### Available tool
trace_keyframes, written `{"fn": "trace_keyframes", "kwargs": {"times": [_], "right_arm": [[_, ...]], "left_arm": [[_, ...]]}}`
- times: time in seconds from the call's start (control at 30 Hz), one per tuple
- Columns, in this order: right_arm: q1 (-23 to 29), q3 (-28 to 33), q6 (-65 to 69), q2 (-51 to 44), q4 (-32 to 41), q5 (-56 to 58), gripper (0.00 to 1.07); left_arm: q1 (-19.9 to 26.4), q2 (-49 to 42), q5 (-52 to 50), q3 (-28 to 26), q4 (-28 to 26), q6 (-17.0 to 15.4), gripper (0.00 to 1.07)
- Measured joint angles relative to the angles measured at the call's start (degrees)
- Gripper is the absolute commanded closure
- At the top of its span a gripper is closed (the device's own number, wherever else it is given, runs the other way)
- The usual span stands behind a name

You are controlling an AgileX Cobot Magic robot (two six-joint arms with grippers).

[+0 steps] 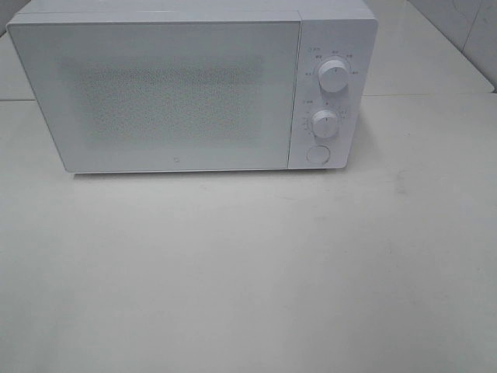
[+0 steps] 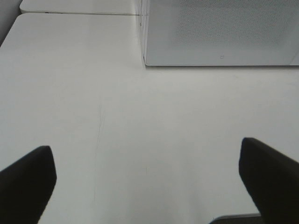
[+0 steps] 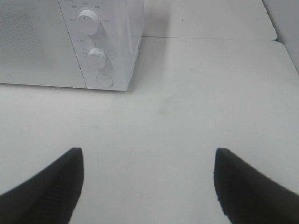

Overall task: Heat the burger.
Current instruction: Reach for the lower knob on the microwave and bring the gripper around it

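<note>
Left gripper (image 2: 145,147): jaws spread fully, holding nothing, over bare table (image 1: 248,272).
Right gripper (image 3: 148,151): jaws wide apart, holding nothing.
Microwave (image 1: 178,93): fills the upper part of the exterior high frame; door (image 1: 155,101) shut.
Burger: not visible in any view; cannot tell whether it sits behind the frosted door or off frame.
Hazard 1: running the timer without confirming the load would likely heat an empty oven.
Hazard 2: an off-centre push on the round button (image 1: 317,154) could shove the oven back.
Hazard 3: the opening door may strike an arm parked in front.
Count: one microwave, one door, two knobs (upper knob (image 1: 333,78), lower knob (image 1: 324,123)), one button, two grippers, no burger seen.
</note>
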Motion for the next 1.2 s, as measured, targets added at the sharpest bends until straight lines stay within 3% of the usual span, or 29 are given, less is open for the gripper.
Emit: {"fn": "trace_keyframes", "kwargs": {"times": [1.2], "right_arm": [[0.97,0.0,0.0,38.04,0.0,-37.59,0.32]], "left_arm": [[0.0,0.0,0.0,0.0,0.0,0.0,0.07]]}}
